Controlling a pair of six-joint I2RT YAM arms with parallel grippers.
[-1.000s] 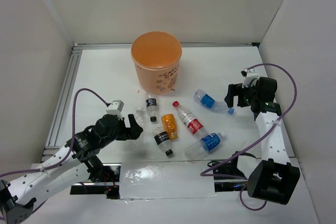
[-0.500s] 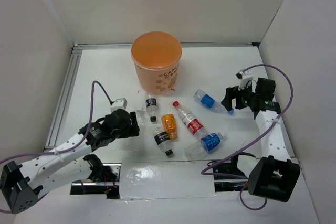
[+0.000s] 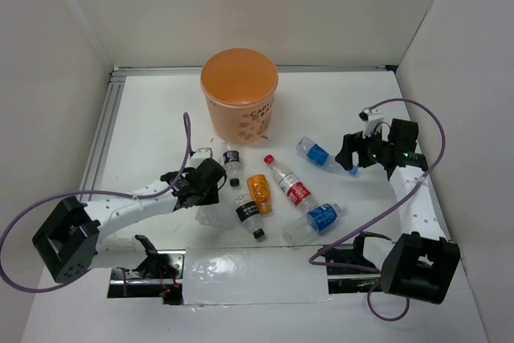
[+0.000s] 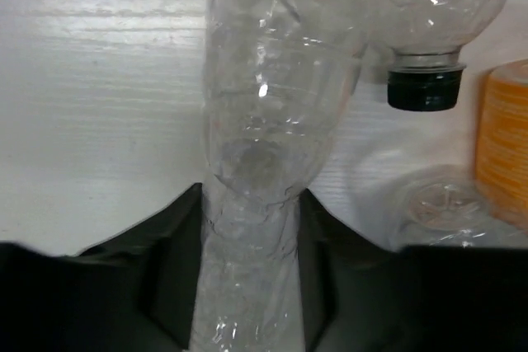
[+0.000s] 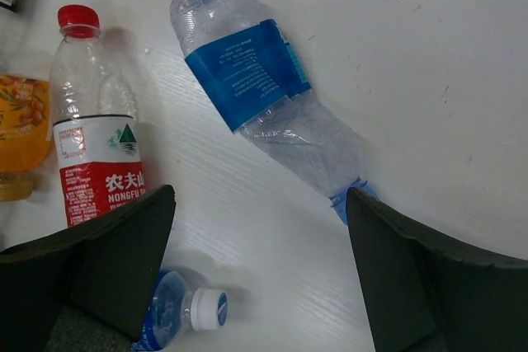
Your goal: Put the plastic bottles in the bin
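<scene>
The bin (image 3: 239, 94) is an orange bucket standing at the back middle. My left gripper (image 3: 210, 182) is shut on a crumpled clear bottle without a label (image 4: 264, 121), pinched between the black fingers (image 4: 173, 261). Just beyond lie a black-capped bottle (image 3: 231, 162), the short orange bottle (image 3: 259, 192) and another black-labelled bottle (image 3: 250, 218). My right gripper (image 5: 260, 199) is open above the table, its right finger beside the cap end of a blue-labelled bottle (image 5: 247, 72). A red-labelled bottle (image 5: 95, 146) and a second blue bottle (image 5: 181, 311) lie to its left.
White walls close in the table at the left, back and right. An aluminium rail (image 3: 96, 150) runs along the left edge. A shiny strip (image 3: 241, 271) covers the near edge between the arm bases. Purple cables loop from both arms.
My left arm has reached down toward the table, and its jaws have closed on the clear bottle. The right gripper has shifted slightly left and stayed open.
</scene>
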